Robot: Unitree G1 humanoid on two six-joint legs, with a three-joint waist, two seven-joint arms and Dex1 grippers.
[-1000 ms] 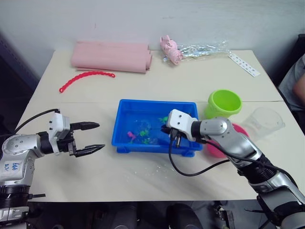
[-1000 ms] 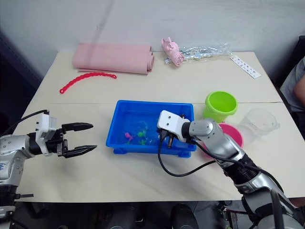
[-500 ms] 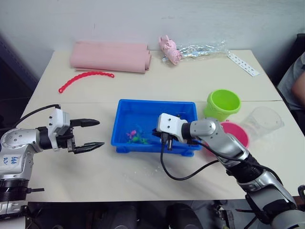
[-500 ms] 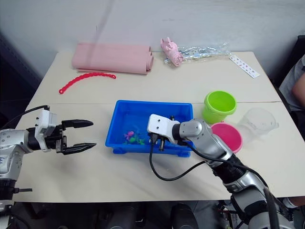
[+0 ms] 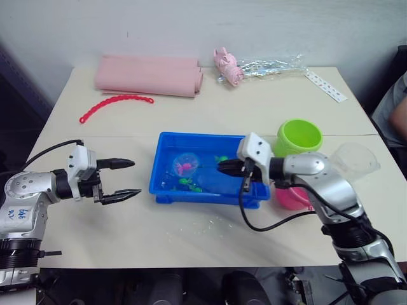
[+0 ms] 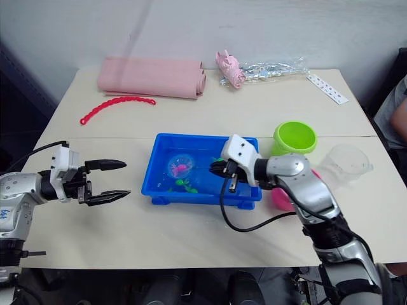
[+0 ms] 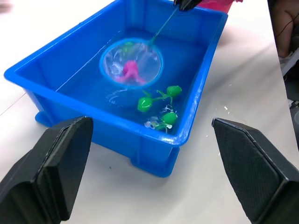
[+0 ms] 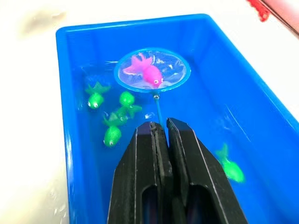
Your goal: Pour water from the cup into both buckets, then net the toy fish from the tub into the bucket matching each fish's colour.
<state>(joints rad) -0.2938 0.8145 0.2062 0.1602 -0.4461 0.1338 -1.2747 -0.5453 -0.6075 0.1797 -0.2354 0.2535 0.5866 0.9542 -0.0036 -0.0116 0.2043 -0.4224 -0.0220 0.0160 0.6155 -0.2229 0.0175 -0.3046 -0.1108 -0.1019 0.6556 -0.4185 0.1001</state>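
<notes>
The blue tub [image 5: 210, 136] sits mid-table with water in it. My right gripper [image 5: 223, 167] is shut on the thin handle of the net [image 8: 152, 70]. The net's blue hoop is held level over the tub's left part, and a pink fish [image 8: 148, 73] lies in its mesh. Several green fish [image 8: 96, 98] float in the tub. The green bucket [image 5: 299, 138] stands right of the tub. The pink bucket [image 5: 290, 197] is partly hidden behind my right arm. The clear cup [image 5: 353, 162] is at the far right. My left gripper [image 5: 130, 178] hangs open, left of the tub.
A rolled pink cloth [image 5: 149, 75], a red chain [image 5: 116, 101], a pale pink toy [image 5: 227, 65], a clear wrapper [image 5: 273, 65] and a white strip [image 5: 325, 86] lie along the table's far side. A person [image 5: 394, 108] is at the right edge.
My right gripper has drawn back to the right with the net. The hoop has come into view over the water with a pink fish in it. The left gripper has hardly moved.
</notes>
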